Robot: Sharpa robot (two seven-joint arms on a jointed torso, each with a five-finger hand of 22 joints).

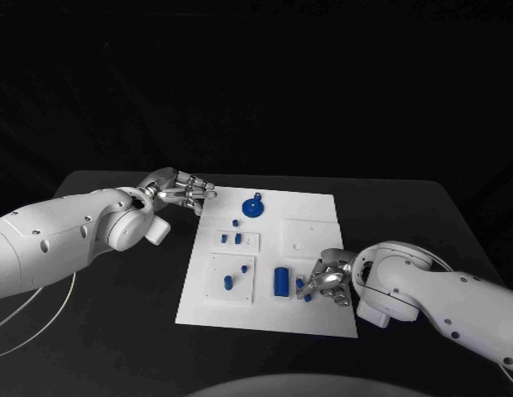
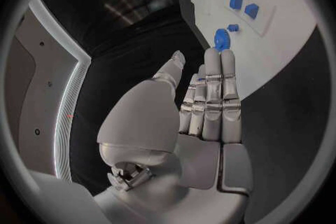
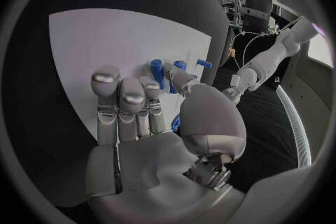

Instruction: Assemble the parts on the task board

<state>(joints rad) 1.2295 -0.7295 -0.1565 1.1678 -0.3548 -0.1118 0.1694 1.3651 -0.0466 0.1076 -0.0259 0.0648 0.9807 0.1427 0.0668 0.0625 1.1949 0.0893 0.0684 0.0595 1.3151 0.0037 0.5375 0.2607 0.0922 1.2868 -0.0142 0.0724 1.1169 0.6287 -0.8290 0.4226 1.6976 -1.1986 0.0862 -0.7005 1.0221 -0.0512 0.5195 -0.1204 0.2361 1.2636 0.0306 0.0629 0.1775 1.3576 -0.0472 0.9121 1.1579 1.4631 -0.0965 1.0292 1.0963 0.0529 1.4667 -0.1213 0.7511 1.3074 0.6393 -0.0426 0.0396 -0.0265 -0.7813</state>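
The white task board lies in the middle of the table. A round blue gear-like part sits near its far edge, with small blue parts below it. A blue cylinder stands near the front beside a raised white plate carrying two small parts. My left hand hovers off the board's far left corner with its fingers straight and together, holding nothing. Its fingertips point at the gear. My right hand hangs over the board's front right. Its thumb is beside the cylinder, and a small blue part peeks out under it.
A second raised white square sits on the board's right half. Black table surrounds the board on all sides. White cables trail from my left arm at the table's front left.
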